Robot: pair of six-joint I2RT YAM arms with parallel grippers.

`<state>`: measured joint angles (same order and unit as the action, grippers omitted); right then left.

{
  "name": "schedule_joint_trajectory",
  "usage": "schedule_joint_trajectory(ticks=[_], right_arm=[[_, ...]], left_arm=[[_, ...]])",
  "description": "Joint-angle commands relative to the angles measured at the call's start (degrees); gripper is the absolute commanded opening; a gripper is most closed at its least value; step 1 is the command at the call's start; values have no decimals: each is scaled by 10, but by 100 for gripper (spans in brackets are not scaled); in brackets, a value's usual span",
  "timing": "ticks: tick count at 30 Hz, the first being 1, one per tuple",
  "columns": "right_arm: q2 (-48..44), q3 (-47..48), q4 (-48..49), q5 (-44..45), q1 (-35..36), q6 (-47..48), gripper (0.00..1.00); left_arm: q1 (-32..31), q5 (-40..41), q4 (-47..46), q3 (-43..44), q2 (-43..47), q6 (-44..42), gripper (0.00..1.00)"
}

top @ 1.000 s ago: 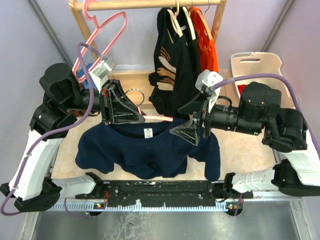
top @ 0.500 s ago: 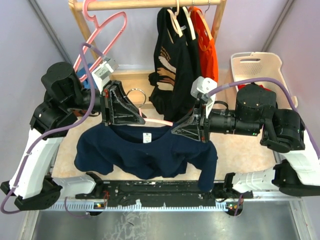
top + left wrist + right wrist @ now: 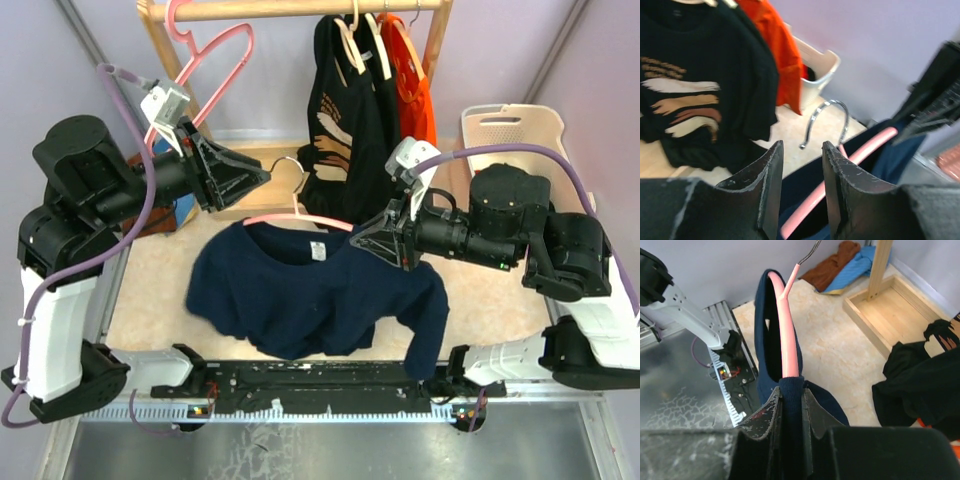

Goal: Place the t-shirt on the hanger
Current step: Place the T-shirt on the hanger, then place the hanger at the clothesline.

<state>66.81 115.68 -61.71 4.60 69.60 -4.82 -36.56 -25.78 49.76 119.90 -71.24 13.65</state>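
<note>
The navy t-shirt (image 3: 310,290) hangs draped over the pink hanger (image 3: 300,220), whose silver hook (image 3: 292,172) points up. My right gripper (image 3: 362,240) is shut on the hanger's right end through the shirt's shoulder; in the right wrist view the cloth (image 3: 791,390) is pinched between the jaws and the pink arm (image 3: 786,340) runs away from them. My left gripper (image 3: 262,176) is open and holds nothing, just left of the hook. In the left wrist view its fingertips (image 3: 801,147) frame the hook (image 3: 827,120) and the pink arm (image 3: 860,152) beyond them.
A wooden rail (image 3: 300,8) at the back carries an all-pink hanger (image 3: 215,60), a black shirt with tan print (image 3: 345,130) and an orange shirt (image 3: 415,90). A white basket (image 3: 515,130) stands at the right. Blue and brown cloths (image 3: 840,265) lie by the rack's wooden base (image 3: 890,315).
My left gripper has opened, let go of the hanger and drawn back up and to the left. My right gripper closed on the shirt's shoulder and hanger end, now carrying them alone, in nearly the same place.
</note>
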Motion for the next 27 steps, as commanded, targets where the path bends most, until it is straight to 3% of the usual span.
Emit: schedule_joint_trajectory(ticks=[1,7,12,19,27], right_arm=[[-22,22,34,41,2,-14,0],[-37,20,50,115,3,-10,0],[-47,10,128,197,2,15,0],[-65,-54,368,256,2,75,0],[-24,-34,617,217,2,154,0]], left_arm=[[2,176,23,-1,16,-27,43],[2,243,15,-15,46,-29,45],[2,249,16,-15,58,-30,45],[2,262,9,-28,78,-35,45],[2,263,4,-36,95,-38,45]])
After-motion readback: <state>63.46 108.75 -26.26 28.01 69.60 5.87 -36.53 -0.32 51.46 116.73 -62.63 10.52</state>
